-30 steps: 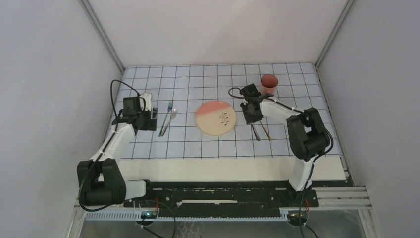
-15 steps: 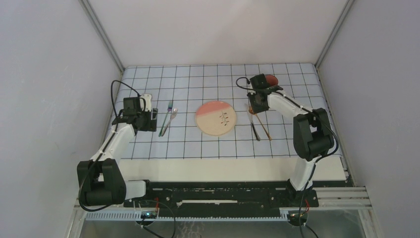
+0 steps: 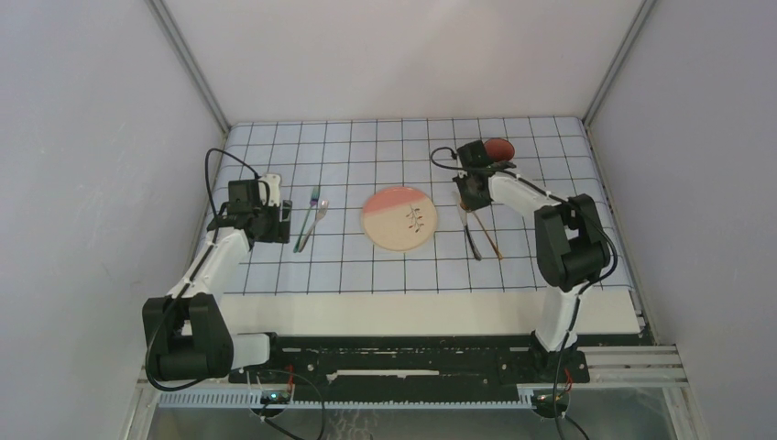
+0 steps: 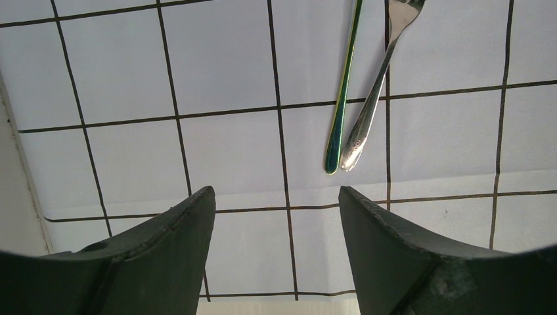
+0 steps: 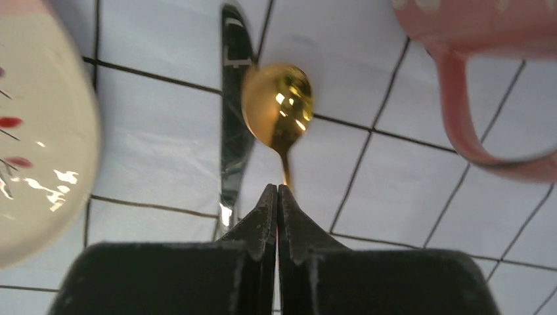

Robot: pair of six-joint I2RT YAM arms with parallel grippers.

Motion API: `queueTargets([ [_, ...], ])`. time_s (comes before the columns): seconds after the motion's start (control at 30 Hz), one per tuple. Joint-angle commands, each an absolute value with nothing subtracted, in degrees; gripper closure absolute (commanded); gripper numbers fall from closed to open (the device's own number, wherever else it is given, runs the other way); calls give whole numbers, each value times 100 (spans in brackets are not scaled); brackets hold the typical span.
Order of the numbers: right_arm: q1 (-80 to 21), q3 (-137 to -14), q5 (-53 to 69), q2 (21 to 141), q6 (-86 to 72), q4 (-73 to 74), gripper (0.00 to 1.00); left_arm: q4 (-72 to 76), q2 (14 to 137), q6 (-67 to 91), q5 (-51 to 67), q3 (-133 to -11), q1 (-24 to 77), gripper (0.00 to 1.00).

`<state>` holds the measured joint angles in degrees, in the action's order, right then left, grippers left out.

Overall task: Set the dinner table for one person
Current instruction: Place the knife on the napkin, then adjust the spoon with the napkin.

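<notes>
Nearest the arms, a bare cream strip of the surface point(image 3: 412, 312) shows on the near side of the plate point(image 3: 399, 218); the rest lies under a gridded cloth point(image 3: 366, 266). Left of the plate, the left gripper point(image 4: 276, 197) hovers with its jaws spread and nothing between them, just short of the handle ends of a fork point(image 4: 383, 79) and a green-handled utensil point(image 4: 346, 79), whose long axes run away from it. Right of the plate, a knife point(image 5: 231, 131) and a gold spoon point(image 5: 278, 111) lie side by side, also near to far. The right gripper point(image 5: 276, 190), pressed together, sits over the spoon's neck with the bowl straight ahead; whether it touches the spoon I cannot tell. Beyond it and further right of the plate stands a pink mug point(image 5: 486, 33). Any further tidying on that side falls to the right arm, probably as a pinch rather than a nudge along the spoon's axis.
</notes>
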<state>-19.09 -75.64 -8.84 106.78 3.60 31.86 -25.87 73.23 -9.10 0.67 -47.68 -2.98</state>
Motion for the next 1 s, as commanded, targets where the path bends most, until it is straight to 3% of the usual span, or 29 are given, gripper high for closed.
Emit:
queueTargets([
  [0.0,-2027,-8073,-788,11006,298,2972,100,-2504,7163,-991,102,-4754,-310,26],
  [0.97,-2106,-8789,-778,11801,201,2973,100,-2493,7242,-1017,14,-4750,-314,26],
])
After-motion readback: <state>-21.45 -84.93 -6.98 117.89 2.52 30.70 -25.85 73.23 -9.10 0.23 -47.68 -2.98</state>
